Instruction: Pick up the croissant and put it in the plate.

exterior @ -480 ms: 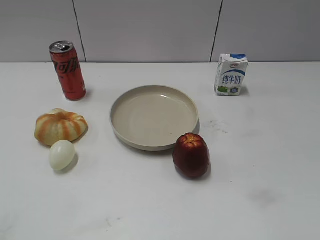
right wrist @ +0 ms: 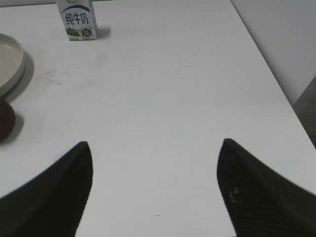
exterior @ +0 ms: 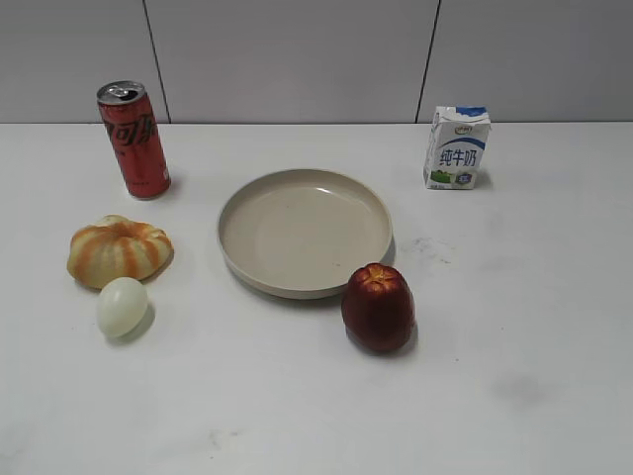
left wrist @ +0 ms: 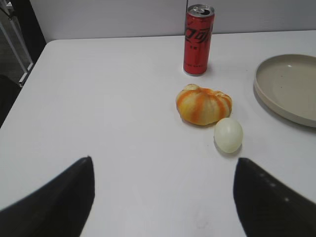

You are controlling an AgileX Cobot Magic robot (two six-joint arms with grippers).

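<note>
The croissant (exterior: 119, 250), a ribbed orange-and-cream bun, lies at the left of the table; it also shows in the left wrist view (left wrist: 203, 104). The beige plate (exterior: 305, 188) stands empty at the centre, to its right; its rim shows in the left wrist view (left wrist: 276, 98) and in the right wrist view (right wrist: 15, 69). My left gripper (left wrist: 163, 165) is open and empty, well short of the croissant. My right gripper (right wrist: 154, 148) is open and empty over bare table at the right. Neither gripper shows in the exterior view.
A pale egg (exterior: 122, 306) lies just in front of the croissant. A red can (exterior: 134, 140) stands behind it. A dark red apple (exterior: 378, 307) sits at the plate's front right. A milk carton (exterior: 457, 147) stands at the back right. The table's right edge (right wrist: 276, 84) is near.
</note>
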